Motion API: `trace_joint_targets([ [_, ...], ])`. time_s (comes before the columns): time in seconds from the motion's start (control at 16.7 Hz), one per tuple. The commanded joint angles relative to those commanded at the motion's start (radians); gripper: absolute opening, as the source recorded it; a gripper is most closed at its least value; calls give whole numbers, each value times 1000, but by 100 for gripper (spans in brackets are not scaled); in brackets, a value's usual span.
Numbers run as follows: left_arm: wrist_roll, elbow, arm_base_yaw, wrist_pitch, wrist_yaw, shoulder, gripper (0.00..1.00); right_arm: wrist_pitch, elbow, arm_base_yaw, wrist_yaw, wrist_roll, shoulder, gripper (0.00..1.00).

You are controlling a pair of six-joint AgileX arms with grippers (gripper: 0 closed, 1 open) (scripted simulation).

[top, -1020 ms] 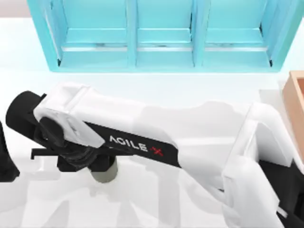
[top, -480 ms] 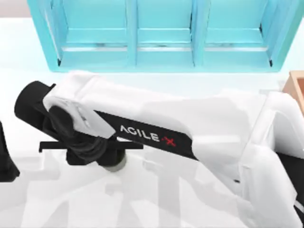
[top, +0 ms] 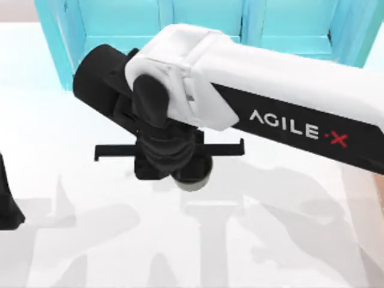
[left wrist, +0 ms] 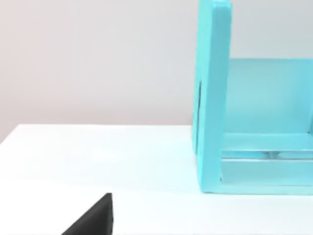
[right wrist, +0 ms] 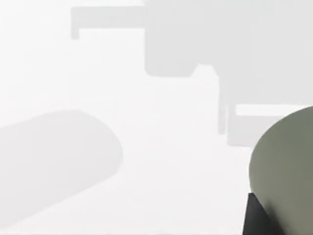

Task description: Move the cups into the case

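Carrying step, olive green cup. The right arm reached across the top view from the right, its gripper [top: 180, 162] hanging above the middle of the desk [top: 72, 150], in front of the turquoise shelf unit [top: 60, 36]. The olive green cup [top: 193, 182] sat directly under the gripper body; a sliver of its pale wall showed at the gripper's lower edge. In the right wrist view the cup [right wrist: 283, 171] appeared close to the camera, with a dark finger [right wrist: 257, 218] against its lower side and the arm's shadow cast on the white desk beneath. The fingers appeared closed on the cup, gripping its wall; how wide they stood could not be read, since the gripper body hid them from above. The shadow separated from the cup suggested that the cup hung clear of the desk.

The next move, as judged, called for travel toward the right side of the desk, then a descent over the wooden case and release inside its walls.

The left arm [top: 7, 198] stayed parked at the left edge of the desk; whether its fingers were open could not be told.
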Motion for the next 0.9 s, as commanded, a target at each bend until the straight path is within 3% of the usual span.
trace_joint_targets([
  [0.48, 0, 0, 0, 0, 0, 0, 100, -12, -27, -35, -7, -38, -29, 0],
  [0.66, 0, 0, 0, 0, 0, 0, 100, -46, -50, -159, -35, -159, -59, 0],
  [0.9, 0, 0, 0, 0, 0, 0, 100, -113, -111, -437, -98, -433, -130, 0],
])
